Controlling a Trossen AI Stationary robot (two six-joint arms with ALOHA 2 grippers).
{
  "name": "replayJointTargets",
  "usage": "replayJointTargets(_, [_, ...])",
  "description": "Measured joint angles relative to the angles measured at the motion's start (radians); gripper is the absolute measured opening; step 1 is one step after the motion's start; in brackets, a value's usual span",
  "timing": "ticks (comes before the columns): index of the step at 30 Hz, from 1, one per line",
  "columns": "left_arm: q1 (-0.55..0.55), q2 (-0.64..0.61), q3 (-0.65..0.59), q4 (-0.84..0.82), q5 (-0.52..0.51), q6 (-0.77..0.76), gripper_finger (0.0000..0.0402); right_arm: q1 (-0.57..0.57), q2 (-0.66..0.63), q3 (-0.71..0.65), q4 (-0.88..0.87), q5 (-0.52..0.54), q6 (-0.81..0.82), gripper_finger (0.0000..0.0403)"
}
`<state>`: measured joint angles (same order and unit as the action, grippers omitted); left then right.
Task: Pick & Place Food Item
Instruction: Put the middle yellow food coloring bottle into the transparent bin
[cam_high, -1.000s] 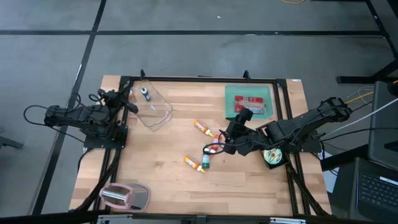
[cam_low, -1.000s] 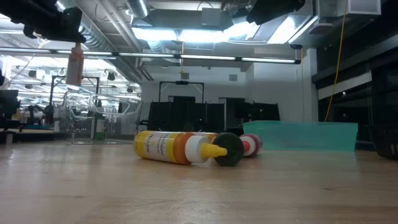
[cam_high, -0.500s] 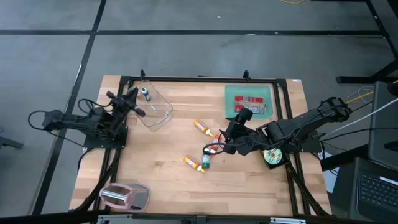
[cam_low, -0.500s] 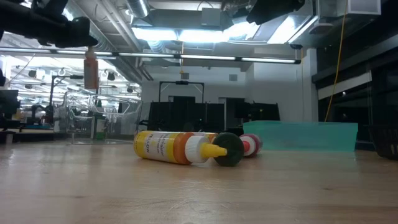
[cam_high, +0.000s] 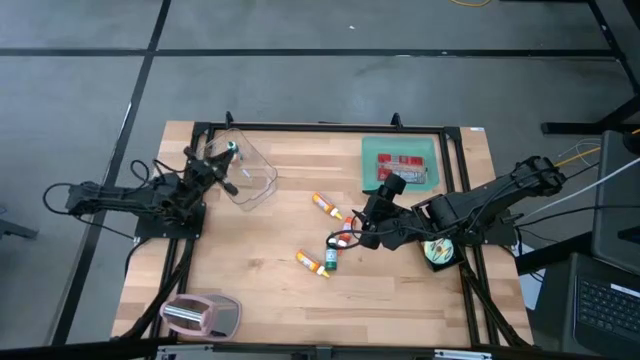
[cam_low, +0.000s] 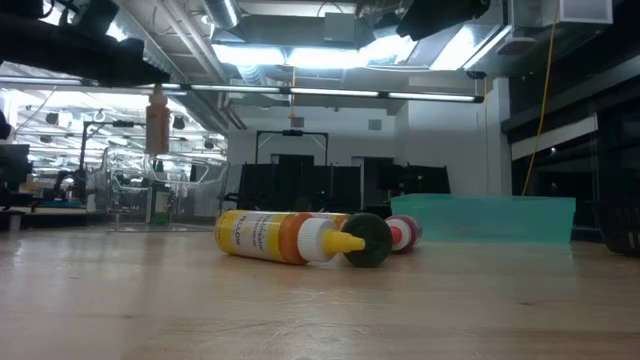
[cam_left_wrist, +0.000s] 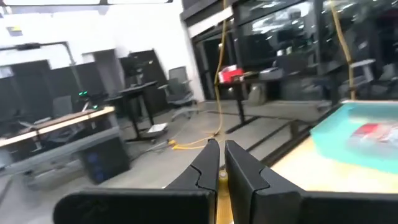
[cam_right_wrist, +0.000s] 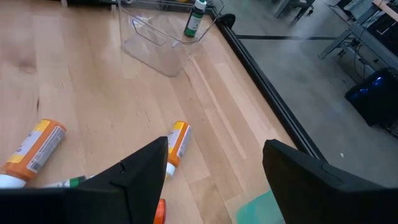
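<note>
Where the wooden table (cam_high: 260, 290) spreads under both arms, the teal tray (cam_high: 372, 150) sits at its far right part, with a red-labelled packet (cam_high: 402, 162) lying in it. A clear plastic bin (cam_high: 250, 175) stands at the far left part, tipped at an angle, a small green bottle (cam_high: 233, 151) inside it near the far wall. A grey-pink object (cam_high: 200, 315) lies at the near left corner. The left gripper (cam_high: 217, 163) hangs above the inside of the bin, toward its far end, fingers pinched narrow on a small orange bottle (cam_low: 157, 118); in the low view that bottle hangs upright in the air, well above the tabletop. The right gripper (cam_high: 375, 215) hovers over the middle of the table, just near of the tray, jaws spread wide and holding nothing. Loose bottles lie on the bare wood: an orange-and-white bottle (cam_high: 326, 205) between bin and right gripper, a yellow-labelled bottle (cam_high: 311, 262) nearer the front, a green-capped bottle (cam_high: 330, 260) just beside it, and a red-capped bottle (cam_high: 344, 238) close under the right gripper.
</note>
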<state>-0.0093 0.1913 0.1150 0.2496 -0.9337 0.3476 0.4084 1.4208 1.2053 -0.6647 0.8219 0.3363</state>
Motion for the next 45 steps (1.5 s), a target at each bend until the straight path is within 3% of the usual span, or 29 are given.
replayJointTargets(3, [0.045, -0.010, 0.000, -0.089, 0.020, -0.049, 0.0005, 0.000, 0.000, 0.000, 0.000, 0.000, 0.000, 0.0259])
replayJointTargets(7, [0.113, -0.027, 0.000, -0.228, 0.145, -0.167, 0.0005, 0.000, 0.000, 0.000, 0.000, 0.000, 0.000, 0.0259])
replayJointTargets(9, [0.147, -0.030, 0.000, -0.261, 0.156, -0.185, 0.0005, 0.000, 0.000, 0.000, 0.000, 0.000, 0.000, 0.0259])
replayJointTargets(26, [0.399, -0.039, -0.044, -0.195, 0.573, -0.178, 0.0005, -0.001, 0.000, 0.000, 0.008, 0.000, -0.001, 0.0259])
replayJointTargets(37, [0.680, -0.025, -0.045, -0.148, 0.841, -0.178, 0.0006, -0.002, 0.000, 0.000, 0.023, 0.000, -0.005, 0.0259])
replayJointTargets(45, [0.842, 0.051, -0.045, -0.092, 1.027, -0.182, 0.0006, -0.002, 0.000, 0.000, 0.023, 0.000, -0.008, 0.0259])
